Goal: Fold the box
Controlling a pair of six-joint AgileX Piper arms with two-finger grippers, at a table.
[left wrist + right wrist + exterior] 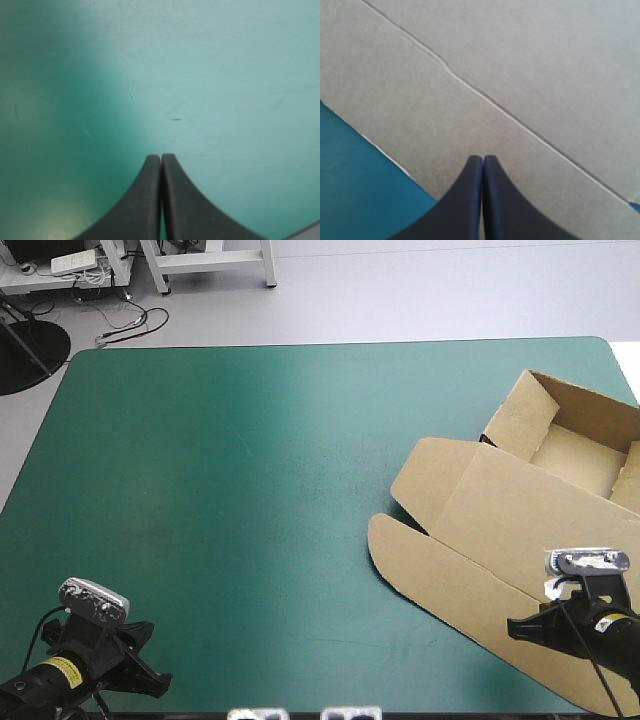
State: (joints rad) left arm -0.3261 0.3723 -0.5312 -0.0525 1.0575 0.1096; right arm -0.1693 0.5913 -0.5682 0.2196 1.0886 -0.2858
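R tool, tips together, over box

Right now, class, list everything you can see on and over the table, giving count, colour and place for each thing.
box: one, brown, right side of the table; tray walls raised at the far end, lid flat toward the near edge.
table: one, teal-green cover, under everything.
left gripper: one, black fingers shut, over the cover by the near left corner.
right gripper: one, black fingers shut, over the box's flat lid.
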